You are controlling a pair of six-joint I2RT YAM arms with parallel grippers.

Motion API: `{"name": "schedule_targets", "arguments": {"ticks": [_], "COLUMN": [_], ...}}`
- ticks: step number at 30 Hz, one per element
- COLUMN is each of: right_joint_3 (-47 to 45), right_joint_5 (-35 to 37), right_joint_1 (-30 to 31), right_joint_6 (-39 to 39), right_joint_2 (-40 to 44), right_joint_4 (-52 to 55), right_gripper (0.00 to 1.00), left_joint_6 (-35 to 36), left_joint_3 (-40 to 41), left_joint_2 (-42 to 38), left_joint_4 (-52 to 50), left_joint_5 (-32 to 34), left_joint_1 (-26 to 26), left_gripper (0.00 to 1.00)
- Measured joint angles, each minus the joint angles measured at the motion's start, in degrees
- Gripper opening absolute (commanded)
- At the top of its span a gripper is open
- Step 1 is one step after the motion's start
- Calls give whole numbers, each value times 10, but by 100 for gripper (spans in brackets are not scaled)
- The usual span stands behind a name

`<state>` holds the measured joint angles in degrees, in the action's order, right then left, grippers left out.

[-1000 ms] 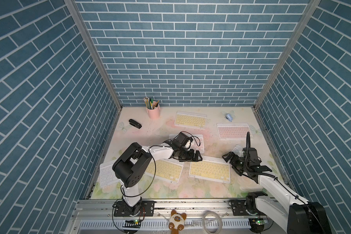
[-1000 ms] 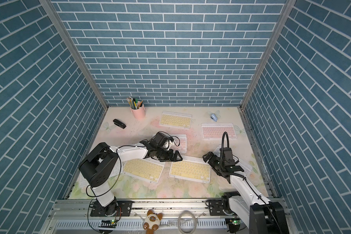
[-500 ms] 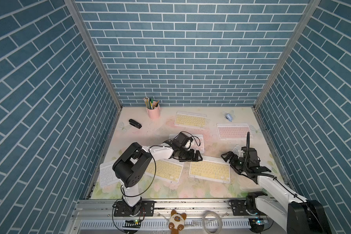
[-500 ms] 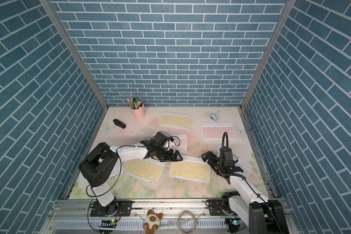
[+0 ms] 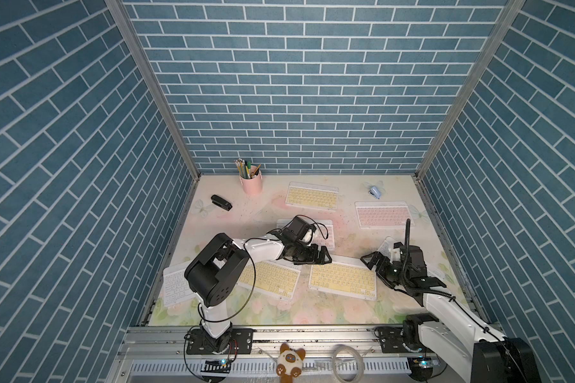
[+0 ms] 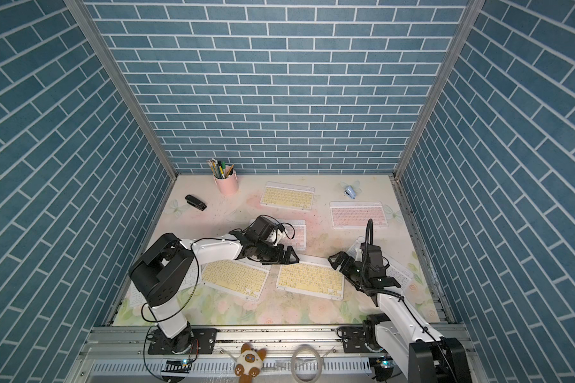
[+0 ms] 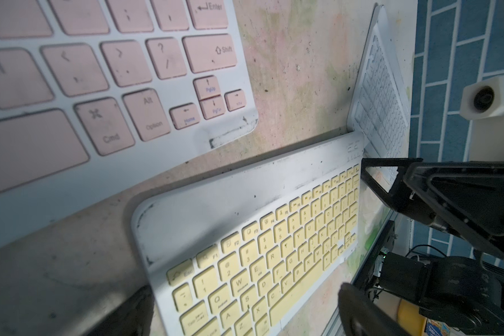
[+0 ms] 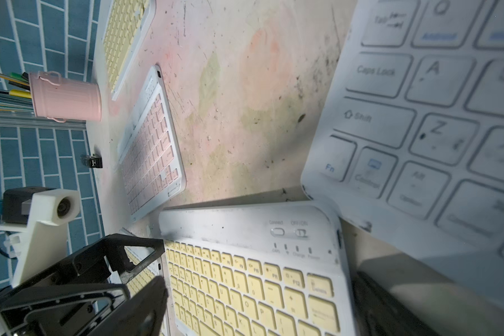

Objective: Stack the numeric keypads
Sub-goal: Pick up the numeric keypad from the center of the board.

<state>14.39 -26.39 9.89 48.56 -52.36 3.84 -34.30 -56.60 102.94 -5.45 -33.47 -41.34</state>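
Right gripper [image 5: 372, 262] is edging toward yellow keypad [image 5: 342, 282]
Both are gaping empty (left gripper [image 5: 321, 259] waiting at eleven o'clock); lift is nearing.

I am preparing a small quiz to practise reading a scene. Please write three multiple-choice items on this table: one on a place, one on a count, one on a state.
1. Where does the pink pencil cup stand?
A) close to the back wall
B) on a keypad
C) at the front edge

2. How many keypads have yellow keys?
A) one
B) three
C) five

3. How is the right gripper?
A) open
B) shut on nothing
C) shut on the cup

Key:
1 A: it stands at the wall's foot.
2 B: there is one far yellow keypad and two near yellow keypads.
3 A: its jaws stand wide apart.
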Motion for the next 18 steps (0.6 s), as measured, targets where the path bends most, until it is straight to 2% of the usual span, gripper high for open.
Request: {"name": "schedule_targets", "arguments": {"ticks": [18], "right_joint_3": [-20], "right_joint_5": [-43], "right_joint_1": [-7], "right_joint_6": [0], "right_joint_2": [61], "right_joint_4": [-31], "right_gripper": [99], "left_joint_6": [0], "left_joint_3": [-1], "left_joint_2": [3], "left_joint_4": [8], "left_joint_5": [13], "left_joint_1": [8], "left_gripper": [100]}}
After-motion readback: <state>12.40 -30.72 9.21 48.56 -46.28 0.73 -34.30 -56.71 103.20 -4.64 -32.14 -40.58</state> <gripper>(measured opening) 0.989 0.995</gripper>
